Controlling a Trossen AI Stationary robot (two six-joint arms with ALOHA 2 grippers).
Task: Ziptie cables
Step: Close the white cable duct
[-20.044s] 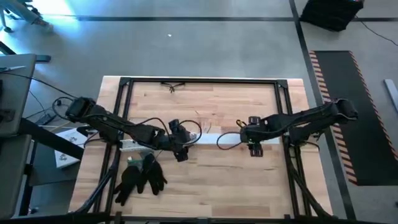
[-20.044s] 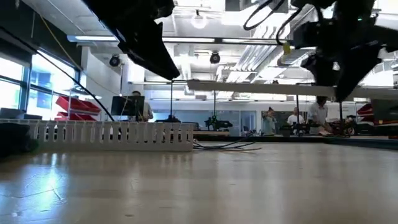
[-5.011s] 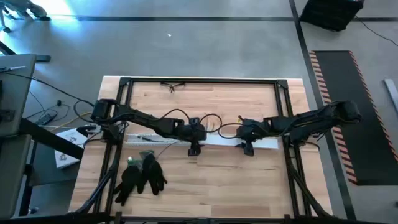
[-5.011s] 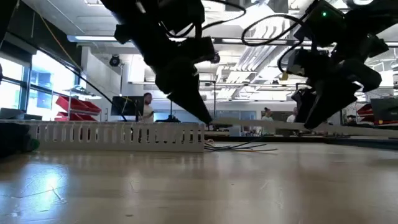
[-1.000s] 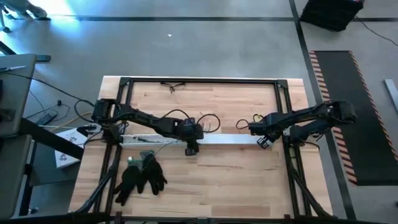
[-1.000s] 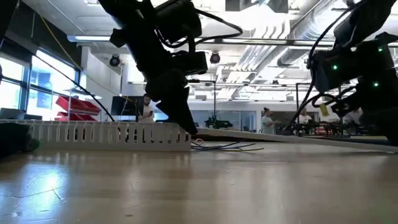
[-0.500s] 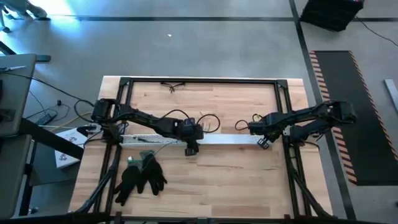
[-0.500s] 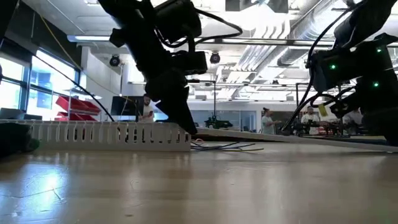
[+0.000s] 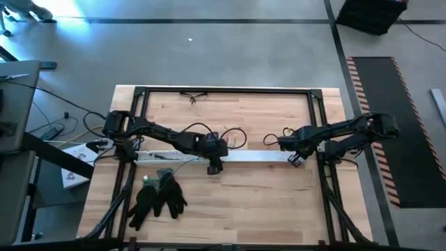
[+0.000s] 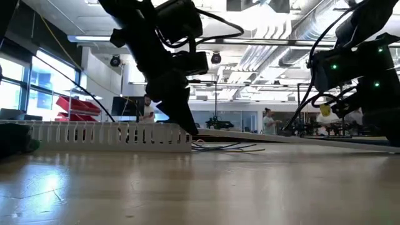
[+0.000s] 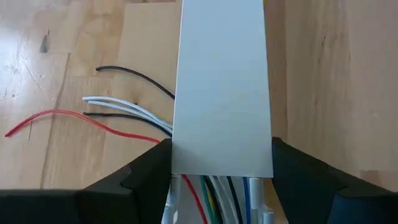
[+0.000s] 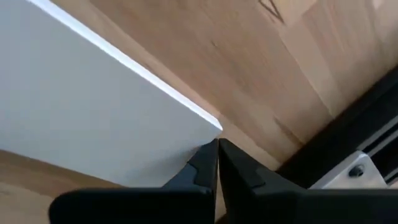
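Note:
The cables (image 11: 124,112), thin black, white and red wires, fan out on the wood and run under a flat white cover strip (image 11: 221,81) into the slotted white channel (image 9: 167,156). They also show in the low view as cables (image 10: 231,147) past the channel's end (image 10: 181,134). My left gripper (image 9: 214,166) is at the table's middle, shut on the strip's left end. My right gripper (image 9: 295,160) is shut, its tips (image 12: 217,149) at the corner (image 12: 214,124) of the strip's right end. My left gripper pinches the cover strip by its two long edges (image 11: 177,149), close to its left end, one finger on each side. The fingers (image 11: 292,168) slant down and lie across the strip. The held end sits over the cables (image 11: 217,190). My right gripper: I cannot tell whether its shut tips touch the strip's corner.
Black gloves (image 9: 157,196) lie near the front left. A small bundle of black zip ties sits at the far edge. A black frame (image 9: 317,111) borders the table. Bare wood lies in front of the channel. People stand in the room beyond.

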